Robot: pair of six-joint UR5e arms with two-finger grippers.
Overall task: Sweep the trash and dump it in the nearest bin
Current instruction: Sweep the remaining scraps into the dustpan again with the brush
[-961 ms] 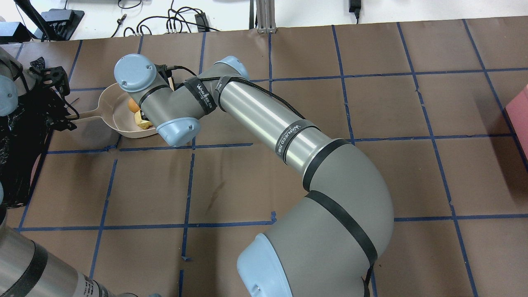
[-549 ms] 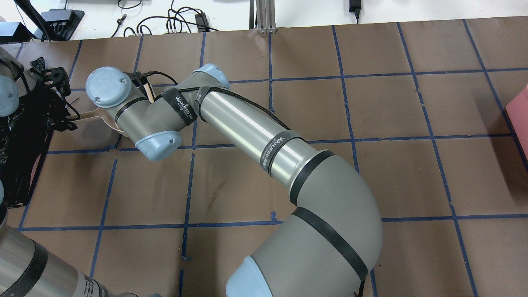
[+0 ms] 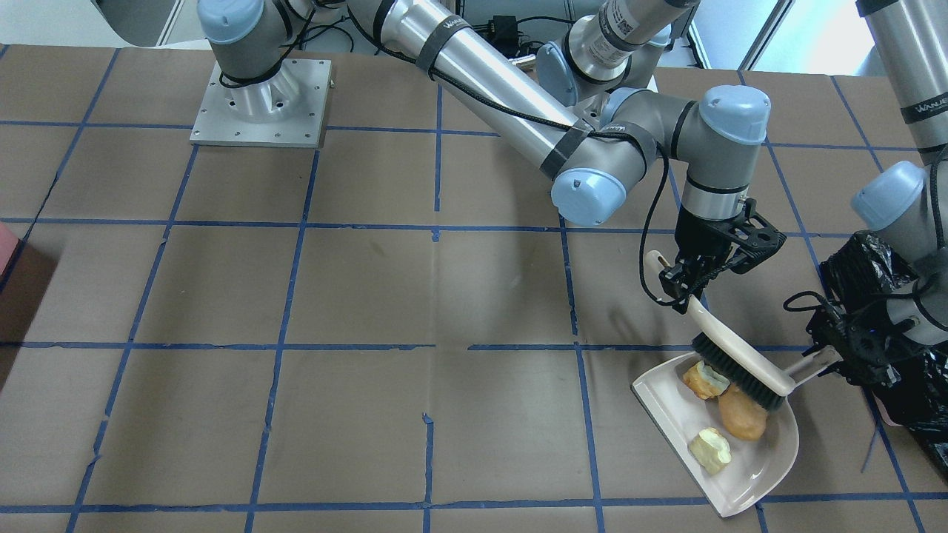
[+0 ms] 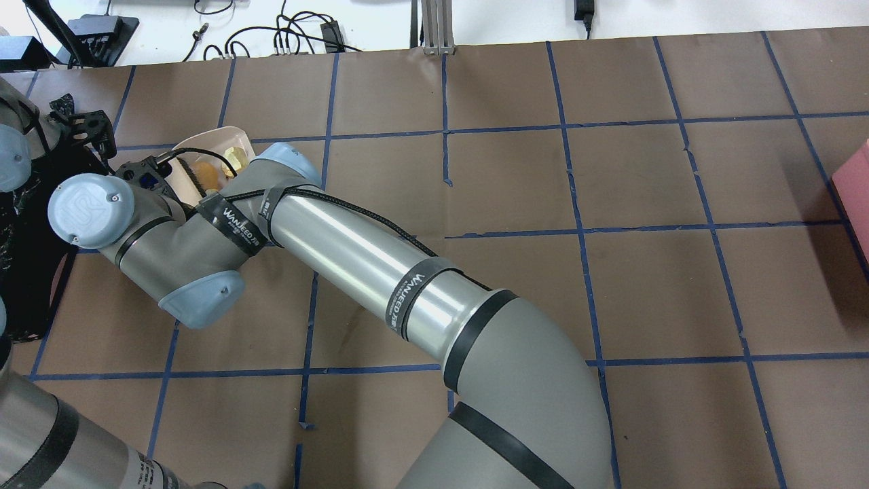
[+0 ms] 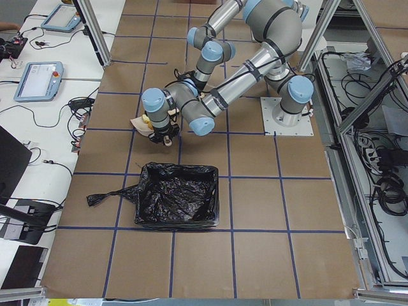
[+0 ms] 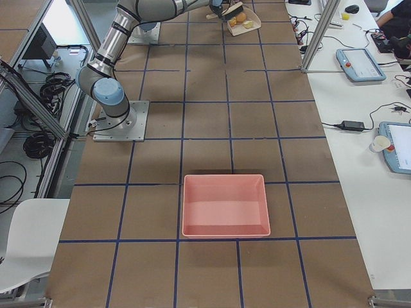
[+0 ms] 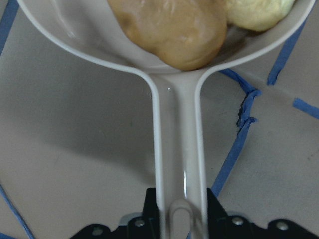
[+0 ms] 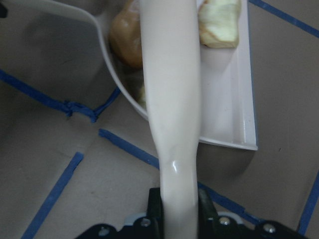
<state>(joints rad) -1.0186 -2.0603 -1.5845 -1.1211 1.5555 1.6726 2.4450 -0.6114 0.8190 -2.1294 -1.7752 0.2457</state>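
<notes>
front view: three light, loose trash pieces (image 3: 743, 420) sit in the dustpan (image 3: 670, 414) with the brush (image 3: 744, 370) above them; i expect them to roll if tipped early. left wrist: my left gripper (image 7: 180, 214) clamps the stiff dustpan handle, the sensible hold. right wrist: my right gripper (image 8: 175, 209) grips the brush handle. left side view: the black-bagged bin (image 5: 182, 167) is near.

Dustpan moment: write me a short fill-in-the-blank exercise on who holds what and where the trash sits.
The dustpan holds ___ food pieces. The right gripper is shut on the handle of the ___. The left gripper grips the dustpan by its ___. The bin has a crinkled ___ lining.
Missing words: three; brush; handle; black.
</notes>
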